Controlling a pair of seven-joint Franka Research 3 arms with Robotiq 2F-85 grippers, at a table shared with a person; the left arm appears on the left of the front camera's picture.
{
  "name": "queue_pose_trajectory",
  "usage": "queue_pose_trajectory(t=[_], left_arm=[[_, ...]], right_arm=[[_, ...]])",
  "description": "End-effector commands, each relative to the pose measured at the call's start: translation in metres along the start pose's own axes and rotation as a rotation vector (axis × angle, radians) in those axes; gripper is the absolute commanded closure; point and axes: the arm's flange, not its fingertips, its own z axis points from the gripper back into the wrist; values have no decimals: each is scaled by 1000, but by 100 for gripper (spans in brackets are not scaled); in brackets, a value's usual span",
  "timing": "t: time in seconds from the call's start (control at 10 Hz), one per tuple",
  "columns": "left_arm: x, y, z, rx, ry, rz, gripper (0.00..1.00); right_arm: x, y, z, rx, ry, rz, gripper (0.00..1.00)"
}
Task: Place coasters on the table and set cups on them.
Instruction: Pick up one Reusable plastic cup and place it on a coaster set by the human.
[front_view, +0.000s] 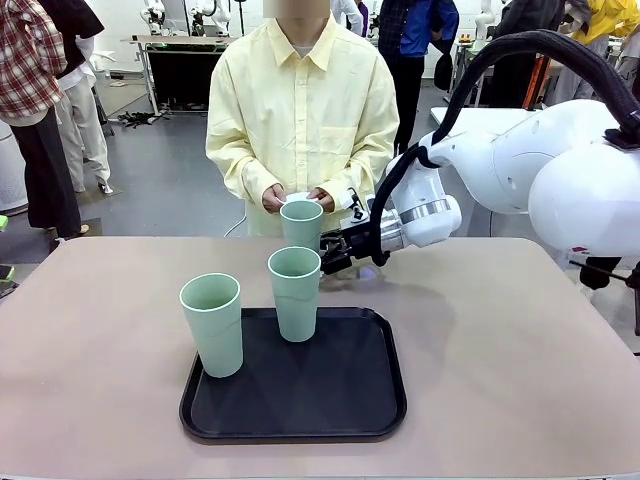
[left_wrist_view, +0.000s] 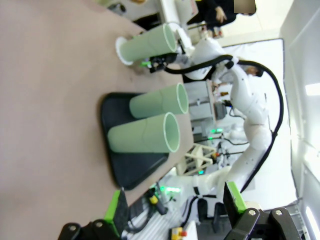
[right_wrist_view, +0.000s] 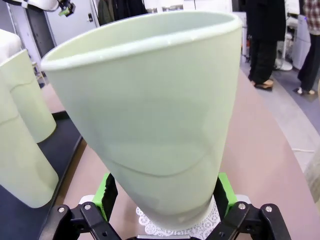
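Behind tray (front_view: 350, 400) | far cup (front_view: 301, 222) upright on coaster (right_wrist_view: 146, 221) | right gripper (front_view: 330, 250) jaws spread, flanking its base | left gripper (left_wrist_view: 175, 200) jaws spread, empty | two cups (front_view: 211, 325) on tray

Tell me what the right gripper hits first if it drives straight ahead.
The right gripper would probably meet the cup straddled by its fingers, standing on a coaster, almost immediately.

One mint-green cup (front_view: 301, 222) stands upright on a white scalloped coaster (left_wrist_view: 120, 50) on the table (front_view: 500, 330); a second cup (front_view: 295, 293) and a third cup (front_view: 212, 325) stand on the black tray (front_view: 370, 400).
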Motion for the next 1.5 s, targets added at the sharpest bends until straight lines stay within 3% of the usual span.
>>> queue_pose_trajectory(t=[0.0,0.6,0.8,1.1,1.4], left_arm=[[0,0,1,-14,-6,-8,0],[0,0,1,-14,-6,-8,0],[0,0,1,-14,-6,-8,0],[0,0,1,-14,-6,-8,0],[0,0,1,-14,-6,-8,0]], right_arm=[[9,-3,4,-5,66,-20,0],[25,17,42,-61,193,-38,0],[42,33,68,-139,326,-139,0],[105,81,102,-277,552,-330,0],[177,142,125,-360,642,-514,0]])
